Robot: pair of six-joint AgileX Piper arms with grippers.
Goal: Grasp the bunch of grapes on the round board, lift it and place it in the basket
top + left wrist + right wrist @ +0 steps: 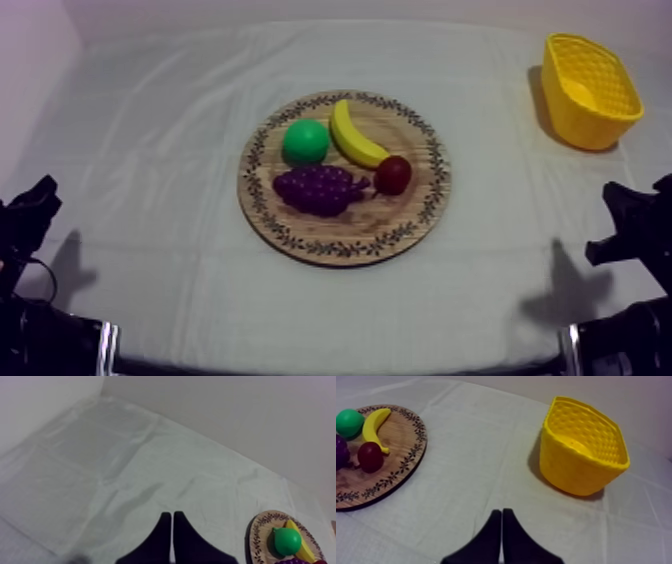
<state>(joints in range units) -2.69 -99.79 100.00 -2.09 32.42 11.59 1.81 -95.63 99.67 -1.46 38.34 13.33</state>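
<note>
A purple bunch of grapes [320, 189] lies on the front half of the round wooden board [415, 215] in the middle of the table. The yellow basket [590, 90] stands empty at the far right. My left gripper [30, 215] rests low at the left edge, far from the board; in its wrist view its fingers [172, 521] lie together as a narrow wedge over bare cloth. My right gripper [630, 225] rests low at the right edge, its fingers [501, 518] shut on nothing, in front of the basket [583, 446].
On the board with the grapes lie a green pear [305, 141], a yellow banana [353, 135] and a small red fruit [392, 175]. Grey-white cloth [150, 120] covers the table around the board.
</note>
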